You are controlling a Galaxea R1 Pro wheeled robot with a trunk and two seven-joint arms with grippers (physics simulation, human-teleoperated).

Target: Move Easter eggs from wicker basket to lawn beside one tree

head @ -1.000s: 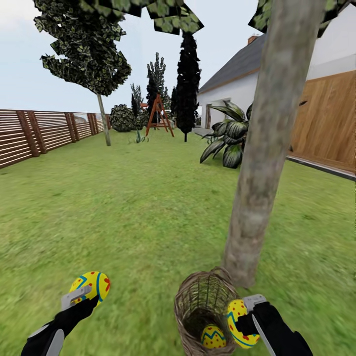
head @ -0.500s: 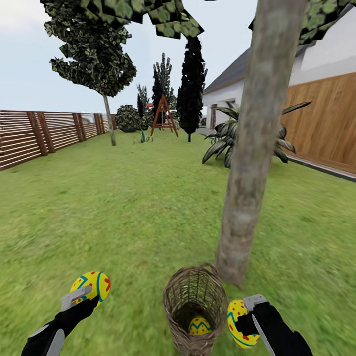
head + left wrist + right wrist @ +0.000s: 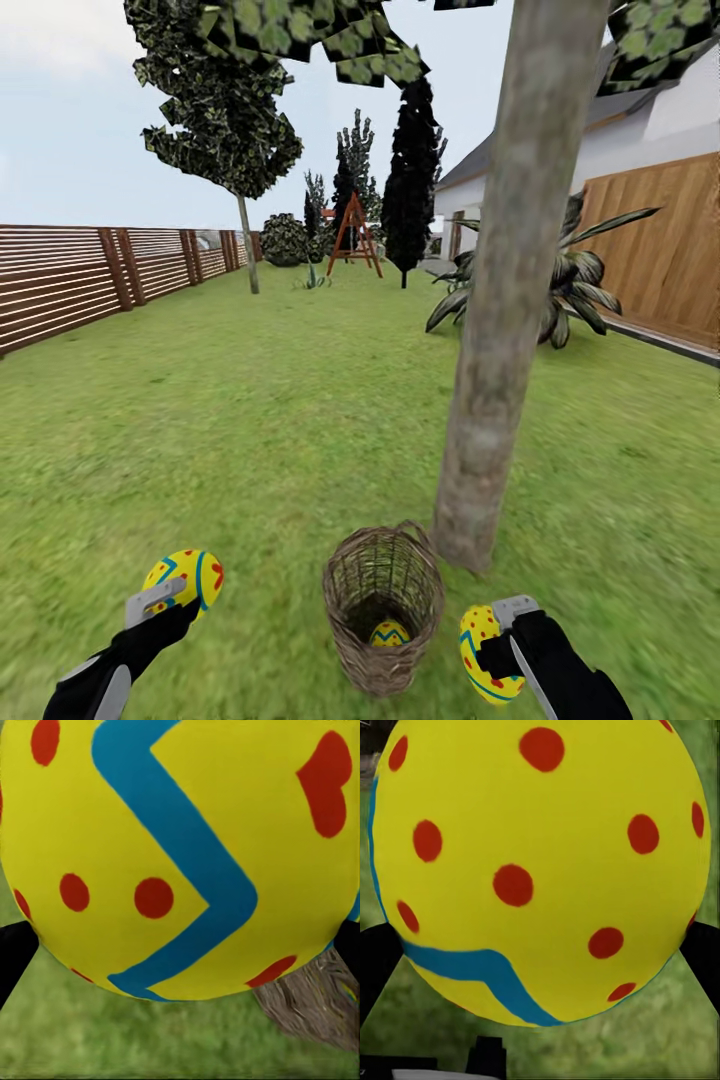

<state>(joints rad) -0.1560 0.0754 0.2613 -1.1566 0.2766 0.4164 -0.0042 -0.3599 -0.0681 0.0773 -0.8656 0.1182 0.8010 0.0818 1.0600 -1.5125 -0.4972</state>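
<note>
My left gripper [image 3: 170, 592] is shut on a yellow Easter egg [image 3: 186, 577] with blue zigzags and red dots, low at the left of the head view; the same egg [image 3: 176, 851] looms close in the left wrist view. My right gripper [image 3: 495, 640] is shut on a second egg [image 3: 484, 653], seen close as an egg [image 3: 540, 862] in the right wrist view. Between the two arms stands the wicker basket [image 3: 384, 578] on the lawn [image 3: 250, 420], with the third egg [image 3: 389, 634] at its bottom. The tree [image 3: 500, 290] rises just behind and to the right of the basket.
A brown slat fence [image 3: 90, 275] runs along the left. A leafy plant [image 3: 570, 285], the wood-panelled garage [image 3: 665, 250] and white house lie to the right. Farther back stand another tree [image 3: 235, 150], a black cypress [image 3: 412, 180] and an orange frame [image 3: 352, 235].
The whole view has shifted: basket and tree trunk now sit farther left and farther from me. Both grippers keep their eggs in the same place in the picture.
</note>
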